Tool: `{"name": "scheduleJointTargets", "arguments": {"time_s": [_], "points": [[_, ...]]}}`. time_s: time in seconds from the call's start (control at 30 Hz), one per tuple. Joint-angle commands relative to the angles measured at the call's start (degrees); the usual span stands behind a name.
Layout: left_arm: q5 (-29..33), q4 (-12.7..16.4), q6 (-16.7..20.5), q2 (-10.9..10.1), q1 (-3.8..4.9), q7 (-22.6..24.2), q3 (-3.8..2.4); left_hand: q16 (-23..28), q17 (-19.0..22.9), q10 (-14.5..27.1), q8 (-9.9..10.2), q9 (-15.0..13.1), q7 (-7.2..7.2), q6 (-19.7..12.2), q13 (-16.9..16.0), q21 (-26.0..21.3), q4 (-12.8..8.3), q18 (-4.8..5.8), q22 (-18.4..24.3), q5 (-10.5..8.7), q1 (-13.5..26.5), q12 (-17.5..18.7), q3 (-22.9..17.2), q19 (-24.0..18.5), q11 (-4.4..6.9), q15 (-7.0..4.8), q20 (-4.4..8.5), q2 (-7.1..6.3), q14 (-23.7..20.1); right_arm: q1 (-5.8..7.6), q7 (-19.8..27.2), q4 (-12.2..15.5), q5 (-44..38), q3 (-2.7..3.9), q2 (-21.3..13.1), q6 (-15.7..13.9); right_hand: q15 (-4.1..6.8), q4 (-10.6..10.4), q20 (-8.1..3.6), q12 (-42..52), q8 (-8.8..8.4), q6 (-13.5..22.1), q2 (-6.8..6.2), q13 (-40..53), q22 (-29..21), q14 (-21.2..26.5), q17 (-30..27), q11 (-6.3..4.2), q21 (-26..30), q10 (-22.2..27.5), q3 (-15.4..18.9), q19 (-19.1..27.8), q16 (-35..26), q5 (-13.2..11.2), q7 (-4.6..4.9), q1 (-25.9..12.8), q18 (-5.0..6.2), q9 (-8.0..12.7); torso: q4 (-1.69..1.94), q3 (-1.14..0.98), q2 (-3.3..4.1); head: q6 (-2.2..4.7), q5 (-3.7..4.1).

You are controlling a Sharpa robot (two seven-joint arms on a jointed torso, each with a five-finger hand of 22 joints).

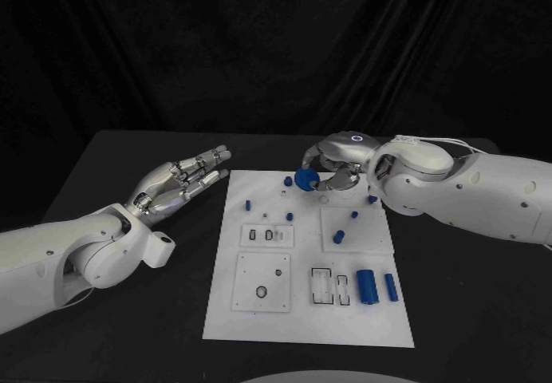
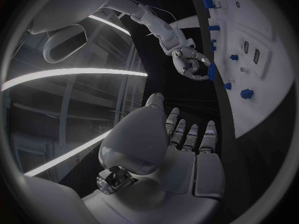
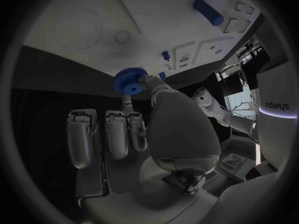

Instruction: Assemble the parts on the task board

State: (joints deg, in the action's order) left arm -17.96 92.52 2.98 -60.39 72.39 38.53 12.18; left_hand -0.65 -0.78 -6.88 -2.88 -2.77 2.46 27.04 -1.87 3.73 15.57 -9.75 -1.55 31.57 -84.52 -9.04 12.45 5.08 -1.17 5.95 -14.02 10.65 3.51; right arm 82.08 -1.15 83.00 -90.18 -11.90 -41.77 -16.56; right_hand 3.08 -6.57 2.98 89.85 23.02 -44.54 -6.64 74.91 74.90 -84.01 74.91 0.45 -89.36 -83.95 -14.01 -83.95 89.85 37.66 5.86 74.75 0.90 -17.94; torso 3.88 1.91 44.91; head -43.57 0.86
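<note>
A black surface (image 1: 138, 319) under a dark curtain carries the white task board (image 1: 301, 319), which lies lengthwise away from the robot in the head view. The left hand (image 1: 182, 182) hovers off the board's far left corner, palm sideways, fingers stretched out and apart, holding nothing. The right hand (image 1: 333, 163) hangs over the board's far edge and pinches a blue gear (image 1: 306, 179) between thumb and finger. On the board two blue cylinders lie side by side near the right edge, a thick cylinder (image 1: 367, 286) and a thinner rod (image 1: 391, 287); beside them are two narrow slots (image 1: 329, 286). A short blue peg (image 1: 340, 235) lies farther up, and about five smaller blue pieces, too small to tell apart, are scattered toward the far end. In the left wrist view the left hand's (image 2: 187, 149) fingers reach out straight and empty beside the board's edge (image 2: 261, 84), while the right hand (image 2: 190, 62) across from it curls round the gear (image 2: 212, 70); six or so blue bits dot the board. In the right wrist view the right hand (image 3: 168, 119) grips the toothed gear (image 3: 129, 80) at its fingertips just off the board's rim (image 3: 74, 50), the other fingers curled in toward the palm, and one blue cylinder (image 3: 208, 12) rests on the board (image 3: 162, 15) beyond.
</note>
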Motion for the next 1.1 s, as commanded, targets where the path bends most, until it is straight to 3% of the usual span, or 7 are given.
{"name": "scheduleJointTargets", "arguments": {"time_s": [0.03, 0.17, 0.27, 0.33, 0.53, 0.77, 1.1], "points": [[-0.3, 0.2, -0.7, 0.1, 0.11, 0.5, -0.04, -0.3, -0.1, -0.1, -0.1, -0.1, 0.36, -0.1, -0.1, 0.2, 0.0, -0.66, -0.1, 0.38, -0.7, -0.2, -0.4, -0.1, -0.45, 0.4, -0.35, 0.06, -0.1, 0.18, 1.1, -1.2, -0.2, 0.04, 1.8, -0.6, -0.44, -0.1, 0.55, 0.1, 5.02, -0.6, 0.23, 15.1, 14.8, -6.0, 15.1, 0.63, -0.3, -6.0, -0.4, -5.7, 0.1, -0.4, -0.26, -0.4, -0.76, -6.9, 0.05, 0.02, 0.03, -0.08, 0.07], [-0.3, 0.1, -0.7, 0.3, 0.11, 0.4, -0.04, -0.3, -0.1, -0.1, -0.1, -0.1, 0.36, -0.1, -0.1, 0.2, 0.0, -0.66, -0.1, 0.38, -0.7, -0.2, -0.4, -0.1, -0.45, 0.4, -0.35, 0.06, -0.1, 0.15, 1.5, -3.0, -0.2, 0.04, 4.4, 0.5, -0.57, -0.1, 0.67, 0.1, 4.73, -0.5, 0.22, 15.1, 14.9, -6.0, 15.1, 0.76, -0.4, -6.0, -0.6, -5.8, 0.1, -0.6, -0.15, -0.5, -0.79, -6.7, 0.04, -0.01, 0.02, -0.19, 0.17], [-0.3, 0.0, -0.8, 0.5, 0.11, 0.4, -0.04, -0.3, -0.1, -0.1, -0.1, -0.1, 0.36, -0.1, -0.1, 0.2, 0.0, -0.66, -0.1, 0.38, -0.7, -0.2, -0.4, -0.1, -0.45, 0.4, -0.35, 0.06, -0.1, 0.01, 1.7, -4.4, -0.2, 0.04, 6.3, 1.6, -0.6, -0.1, 0.7, 0.1, 4.67, -0.6, 0.23, 15.1, 14.9, -6.0, 15.1, 0.81, -0.4, -6.0, -0.7, -5.8, 0.1, -0.7, -0.13, -0.5, -0.8, -6.7, 0.22, 0.03, 0.11, -0.21, 0.5], [-0.3, 0.0, -0.8, 0.7, 0.11, 0.4, -0.04, -0.3, -0.1, -0.1, -0.1, -0.1, 0.36, -0.1, -0.1, 0.2, 0.0, -0.66, -0.1, 0.38, -0.7, -0.2, -0.4, -0.1, -0.45, 0.4, -0.35, 0.06, -0.1, -0.16, 1.9, -5.2, -0.2, 0.04, 7.2, 1.9, -0.64, 0.0, 0.74, 0.1, 4.61, -0.7, 0.28, 15.1, 14.9, -6.0, 15.1, 0.86, -0.4, -6.0, -0.8, -5.8, 0.1, -0.7, -0.12, -0.5, -0.81, -6.6, 0.07, 0.0, 0.06, -0.26, 0.55], [-0.3, -0.2, -0.9, 1.0, 0.11, 0.4, -0.04, -0.3, -0.1, -0.1, -0.1, -0.1, 0.4, -0.2, -0.1, 0.2, 0.0, -0.67, -0.1, 0.43, -0.8, -0.2, -0.4, 0.0, -0.49, 0.41, -0.4, 0.03, 0.0, -0.94, 2.1, -7.2, -0.2, 0.04, 9.4, 2.7, -0.73, 0.1, 0.82, 0.1, 4.46, -0.8, 0.28, 15.1, 14.8, -6.0, 15.1, 0.93, -0.3, -6.0, -1.0, -5.8, 0.1, -0.8, -0.07, -0.5, -0.79, -6.5, -0.03, -0.05, 0.04, -0.32, 0.06], [-0.3, -0.3, -1.0, 1.1, 0.11, 0.4, -0.04, -0.3, -0.1, -0.1, -0.1, -0.1, 0.4, -0.2, -0.1, 0.2, 0.0, -0.67, -0.1, 0.43, -0.8, -0.2, -0.4, 0.0, -0.49, 0.41, -0.4, 0.03, 0.0, -1.64, 2.0, -8.4, -0.2, 0.04, 10.4, 4.2, -0.9, 0.2, 0.98, 0.1, 4.05, -1.0, 0.16, 15.1, 14.8, -6.0, 15.1, 1.14, -0.3, -6.0, -1.3, -5.7, 0.1, -1.1, 0.1, -0.6, -0.76, -6.2, 0.21, -0.05, 0.08, -0.51, 0.29], [-0.3, -0.5, -1.1, 1.4, 0.11, 0.4, -0.04, -0.3, -0.1, -0.1, -0.1, -0.1, 0.41, -0.2, 0.0, 0.2, 0.0, -0.67, -0.1, 0.45, -0.8, -0.2, -0.4, 0.0, -0.52, 0.45, -0.43, 0.02, 0.0, -2.12, 1.8, -8.8, -0.2, 0.04, 10.7, 5.5, -0.98, 0.2, 1.07, 0.1, 3.8, -1.1, 0.12, 15.1, 14.8, -6.0, 15.1, 1.22, -0.2, -6.0, -1.4, -5.7, 0.1, -1.2, 0.18, -0.6, -0.75, -6.1, 0.03, -0.01, 0.01, -0.68, 0.15]]}}
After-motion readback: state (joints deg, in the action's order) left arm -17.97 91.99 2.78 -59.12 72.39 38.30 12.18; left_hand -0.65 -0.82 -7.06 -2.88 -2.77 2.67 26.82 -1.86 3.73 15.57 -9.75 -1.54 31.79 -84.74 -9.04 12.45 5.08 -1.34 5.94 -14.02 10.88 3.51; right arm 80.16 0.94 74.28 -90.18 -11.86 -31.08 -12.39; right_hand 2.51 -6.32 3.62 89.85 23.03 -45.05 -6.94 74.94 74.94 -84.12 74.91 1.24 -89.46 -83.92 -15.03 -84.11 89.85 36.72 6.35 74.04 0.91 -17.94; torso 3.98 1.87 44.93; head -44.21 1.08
